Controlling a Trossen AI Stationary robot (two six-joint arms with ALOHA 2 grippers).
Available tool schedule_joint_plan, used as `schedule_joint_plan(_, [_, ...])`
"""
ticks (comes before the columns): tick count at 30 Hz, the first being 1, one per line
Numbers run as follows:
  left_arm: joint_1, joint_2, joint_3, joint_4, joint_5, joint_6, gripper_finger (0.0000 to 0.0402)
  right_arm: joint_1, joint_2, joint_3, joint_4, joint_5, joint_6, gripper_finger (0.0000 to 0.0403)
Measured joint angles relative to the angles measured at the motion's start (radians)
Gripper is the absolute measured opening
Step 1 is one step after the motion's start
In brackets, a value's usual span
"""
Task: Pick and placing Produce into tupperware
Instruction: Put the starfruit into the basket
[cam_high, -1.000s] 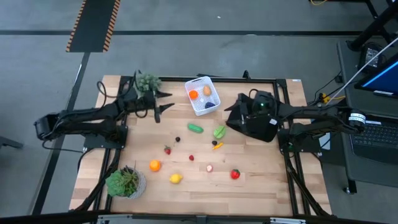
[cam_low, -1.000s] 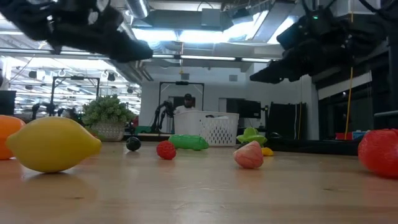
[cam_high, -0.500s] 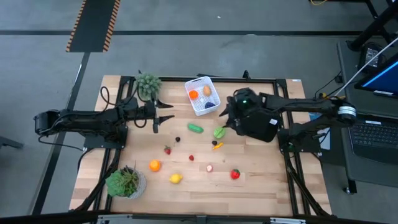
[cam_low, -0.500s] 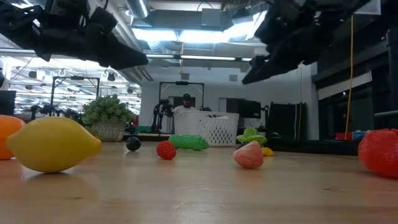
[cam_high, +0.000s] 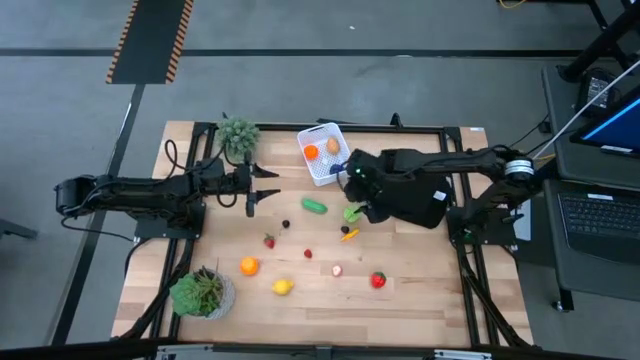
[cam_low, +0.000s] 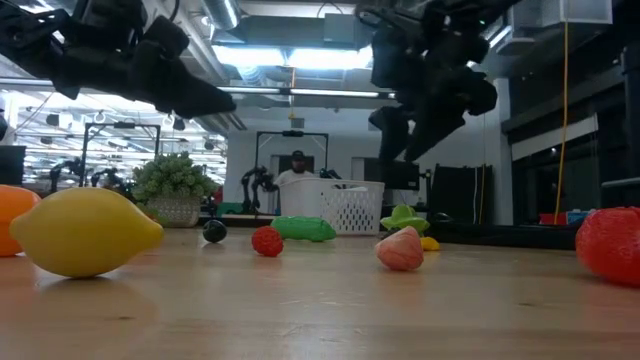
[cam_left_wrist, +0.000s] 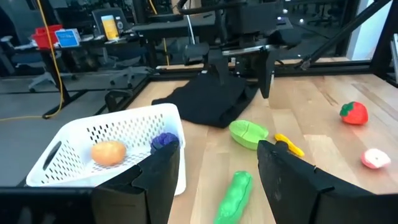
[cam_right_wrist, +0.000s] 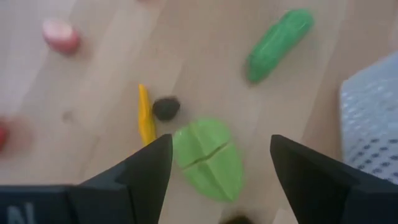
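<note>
a: right gripper (cam_right_wrist: 214, 180) state?
b: spread wide, nothing between the fingers. it hangs above the flat light-green leafy toy vegetable (cam_right_wrist: 208, 158), not touching it. in the high view it sits (cam_high: 352, 196) just over that green piece (cam_high: 353, 212), beside the small white perforated plastic tub (cam_high: 322, 170).

a: left gripper?
b: left gripper (cam_left_wrist: 217, 171) is part open, empty, held in the air near the top-left of the wooden table (cam_high: 420, 290), well apart from the produce. it faces the tub (cam_left_wrist: 134, 121).

a: what's in the tub?
b: an orange round fruit (cam_high: 311, 152), a tan oval piece (cam_high: 332, 146) and a small purple piece (cam_left_wrist: 165, 140).

a: loose produce on the table?
b: a long green cucumber-shaped toy (cam_high: 315, 206) just below the tub, a thin yellow-orange piece (cam_right_wrist: 145, 115) touching or nearly touching a small dark round piece (cam_right_wrist: 166, 107) next to the leafy one. further out a small red strawberry-like piece (cam_high: 269, 241), an orange ball (cam_high: 248, 266), a yellow lemon (cam_high: 283, 287), a pink-white piece (cam_high: 336, 270), a red tomato-like toy (cam_high: 378, 280), plus two tiny dark and red bits mid-table, too small to name.

a: anything else?
b: black folded cloth (cam_high: 415, 205) under the right arm, two green potted plants (cam_high: 203, 292) at the left side.
</note>
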Motion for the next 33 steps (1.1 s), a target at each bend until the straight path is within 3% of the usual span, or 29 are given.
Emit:
schedule_joint_plan(9, [0.000,0.000,0.000,-0.027,0.000,-0.004,0.0206,0.047,0.044,0.057,-0.042,0.133,-0.021,0.0271])
schedule_joint_plan(16, [0.000,0.000,0.000,-0.029,0.000,-0.004,0.0206,0.047,0.042,0.057,-0.044,0.135,0.054,0.0271])
schedule_joint_plan(33, [0.000,0.000,0.000,-0.029,0.001,-0.004,0.0206,0.047,0.042,0.057,-0.045,0.149,0.057,0.0271])
